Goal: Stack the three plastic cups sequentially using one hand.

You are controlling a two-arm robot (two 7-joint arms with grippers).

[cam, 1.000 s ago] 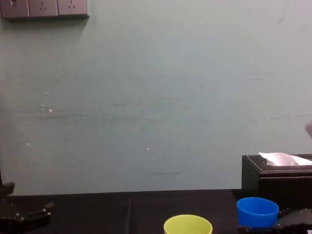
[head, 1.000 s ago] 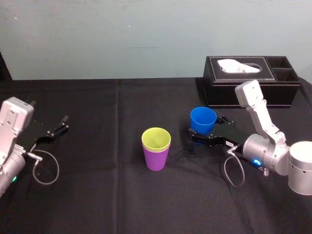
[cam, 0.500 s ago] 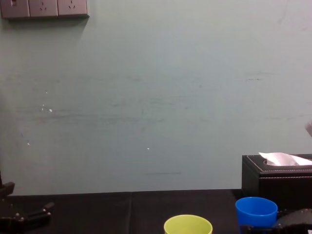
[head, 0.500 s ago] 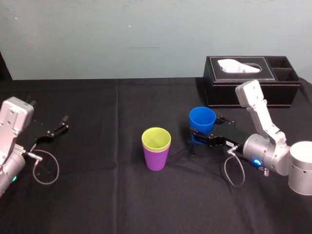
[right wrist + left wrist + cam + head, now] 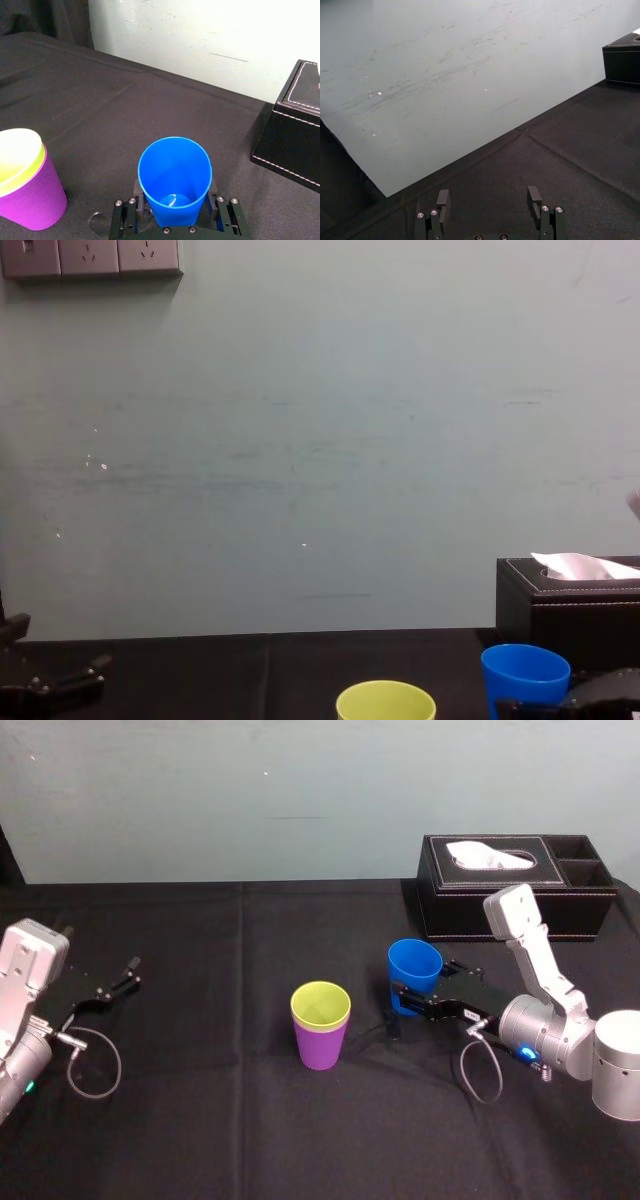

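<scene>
The yellow-green cup (image 5: 320, 1003) is nested inside the purple cup (image 5: 321, 1046), upright at the middle of the black table. To their right stands the blue cup (image 5: 414, 968), upright, with my right gripper (image 5: 402, 1002) shut on its lower part. In the right wrist view both fingers press the sides of the blue cup (image 5: 175, 170), and the purple cup (image 5: 32, 202) with the yellow-green cup (image 5: 15, 155) in it stands a short way off. The chest view catches the rims of the blue cup (image 5: 525, 672) and the yellow-green cup (image 5: 385, 702). My left gripper (image 5: 115, 982) rests open at the far left.
A black tissue box (image 5: 515, 885) stands at the back right, just behind the blue cup and my right arm. A pale wall runs along the table's far edge. Bare black cloth lies between the two arms and in front of the cups.
The right gripper's fingers have closed in on the blue cup, which has shifted slightly to the left. The nested cups and the left arm have not moved.
</scene>
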